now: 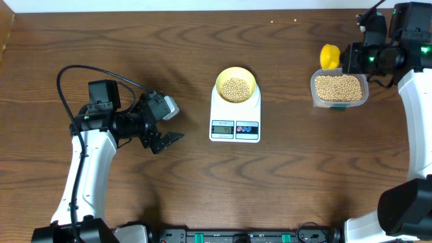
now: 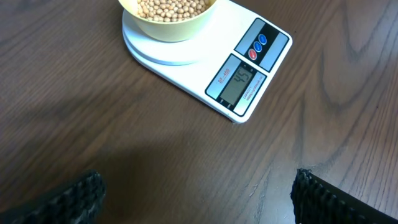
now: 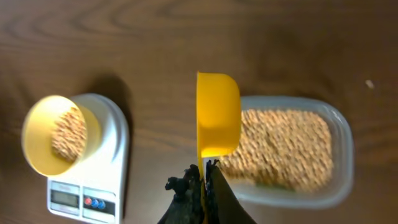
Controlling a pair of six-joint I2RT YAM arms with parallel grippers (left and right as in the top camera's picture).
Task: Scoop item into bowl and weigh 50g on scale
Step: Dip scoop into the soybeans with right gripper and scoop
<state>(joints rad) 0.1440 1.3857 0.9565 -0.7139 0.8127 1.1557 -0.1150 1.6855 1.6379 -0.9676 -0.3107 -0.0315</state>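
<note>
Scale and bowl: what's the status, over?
Left gripper open, empty, beside scale. Right gripper shut on yellow scoop by tub. Bowl of beans on scale, display looks like 45. Nothing blocking.

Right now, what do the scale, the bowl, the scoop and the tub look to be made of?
The scale looks like smooth white plastic with a soft sheen. The bowl is pale yellow-green, probably matte plastic, evenly coloured. The scoop is bright yellow moulded plastic, slightly glossy. The tub is clear thin plastic: the beans show through its wall.
</note>
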